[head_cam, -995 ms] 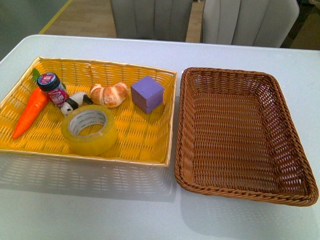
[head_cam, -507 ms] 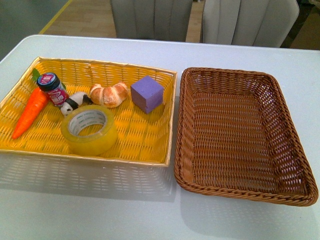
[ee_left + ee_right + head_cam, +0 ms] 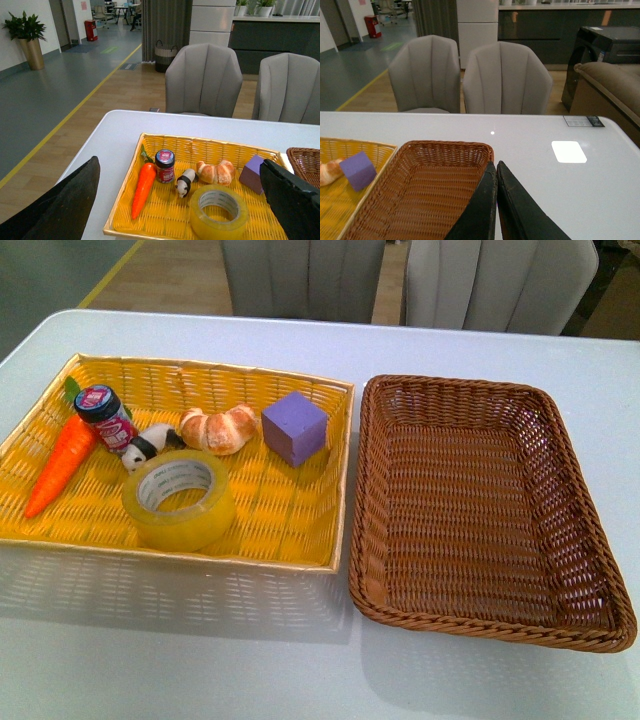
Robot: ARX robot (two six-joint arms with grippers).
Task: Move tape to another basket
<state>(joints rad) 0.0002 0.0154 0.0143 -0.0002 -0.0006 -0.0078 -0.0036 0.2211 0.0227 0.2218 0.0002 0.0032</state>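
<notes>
Tape [image 3: 180,498] is lying flat in the yellow tray [image 3: 290,510], near its front edge and just beside the panda figure [image 3: 148,445]. Printing on its core and on the jar [image 3: 105,415] label is showing but unreadable. Brown basket [image 3: 470,520] is sitting alongside the tray. Left gripper [image 3: 180,162] is gaping wide, holding nothing. The right gripper [image 3: 495,167] is showing its fingers pressed together, empty.

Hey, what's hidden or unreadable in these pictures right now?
- Small jar label: too small to read, front view.
- Brown basket: left wrist view, cut off by the edge and a left finger.
- Croissant: right wrist view, cut off by the edge.
- Tape: outside the right wrist view.
</notes>
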